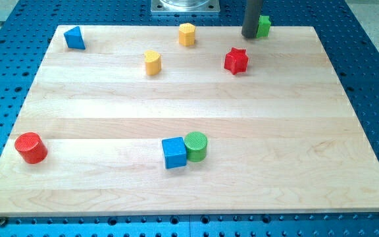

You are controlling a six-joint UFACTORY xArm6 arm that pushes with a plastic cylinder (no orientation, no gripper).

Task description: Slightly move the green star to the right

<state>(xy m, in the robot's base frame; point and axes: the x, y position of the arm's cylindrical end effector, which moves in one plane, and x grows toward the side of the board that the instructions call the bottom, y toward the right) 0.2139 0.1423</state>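
Came down from the view's top as a straight dark rod, my tip (250, 35) planted at the far edge of the pale wooden board (189, 191), touching the left side of the small green star block (264, 26). No jaws on this rig, so no open-or-closed state to report. Counted on the board: one green star, one red star (236, 60), one yellow hexagonal block, one yellow heart-shaped block, one blue triangular block (74, 38), one red cylinder (30, 147), one blue cube (174, 152) touching one green cylinder (196, 145).

Blue cube (174, 153) touching green cylinder (196, 146); red cylinder (30, 147) bottom left; red star (236, 60) upper right.
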